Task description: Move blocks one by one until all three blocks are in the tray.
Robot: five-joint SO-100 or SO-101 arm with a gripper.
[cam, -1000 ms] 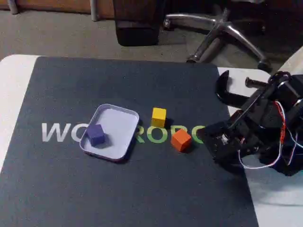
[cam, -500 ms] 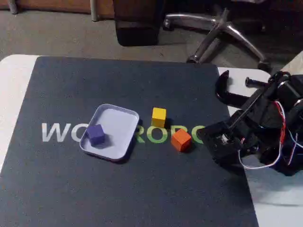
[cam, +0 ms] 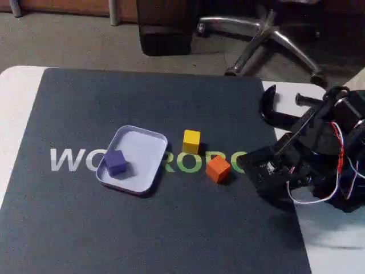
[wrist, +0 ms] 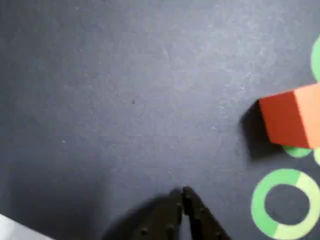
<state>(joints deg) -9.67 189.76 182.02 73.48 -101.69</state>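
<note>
While our gripper (wrist: 182,192) hangs closed and empty beside the orange block (cam: 218,168), the purple block (cam: 116,161) sits in the tray (cam: 149,142); 2 blocks wait outside.

In the fixed view the tray (cam: 141,149) lies on the mat (cam: 171,228) left of centre, with one block (cam: 116,162) inside near its left rim. A second block (cam: 191,141) sits just right of the tray, a third (cam: 218,168) right of and nearer than that, the arm (cam: 308,154) at the mat's right edge
</note>
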